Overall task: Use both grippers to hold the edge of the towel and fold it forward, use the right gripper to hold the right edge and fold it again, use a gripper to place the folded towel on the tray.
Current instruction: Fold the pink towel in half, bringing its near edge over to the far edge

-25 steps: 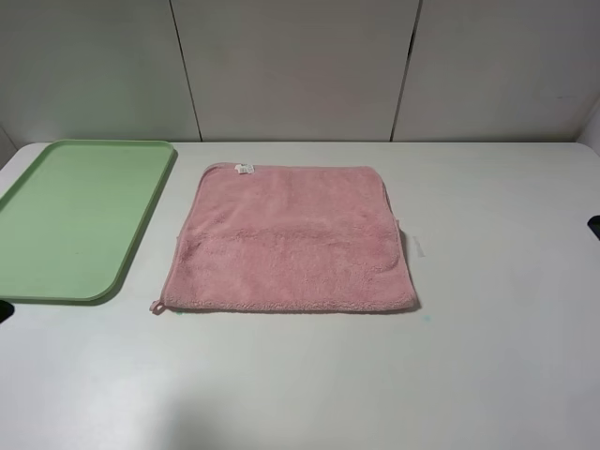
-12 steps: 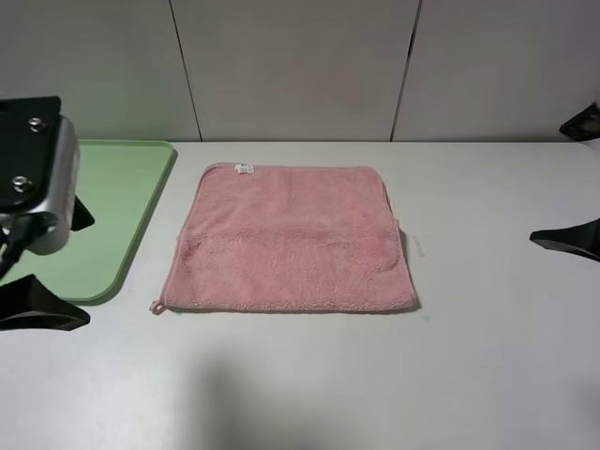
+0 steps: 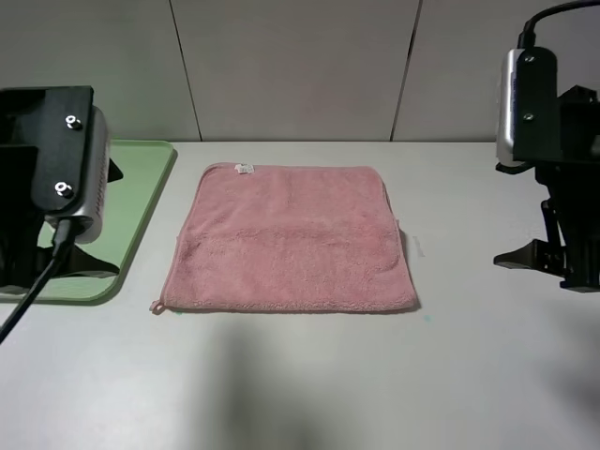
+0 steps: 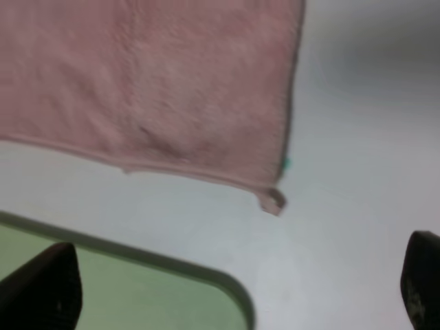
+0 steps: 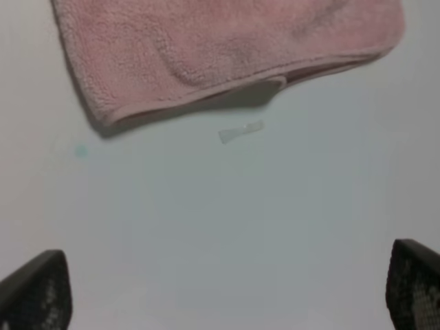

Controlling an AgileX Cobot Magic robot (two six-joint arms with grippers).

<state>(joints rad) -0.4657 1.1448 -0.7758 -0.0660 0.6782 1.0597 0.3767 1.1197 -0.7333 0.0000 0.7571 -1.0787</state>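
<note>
My left gripper (image 4: 232, 285) hangs with its jaws spread wide and empty above the near corner of the light-green tray (image 3: 141, 202), and my right gripper (image 5: 225, 287) - just as wide, holding nothing - hovers over bare white table (image 3: 328, 384). Between them the pink terry towel (image 3: 291, 239) lies flat and unfolded just beside the tray, with its corner loop (image 3: 157, 307) at the near left. I judge the grippers flank it so each can take one end of the near edge - no fold is made yet.
</note>
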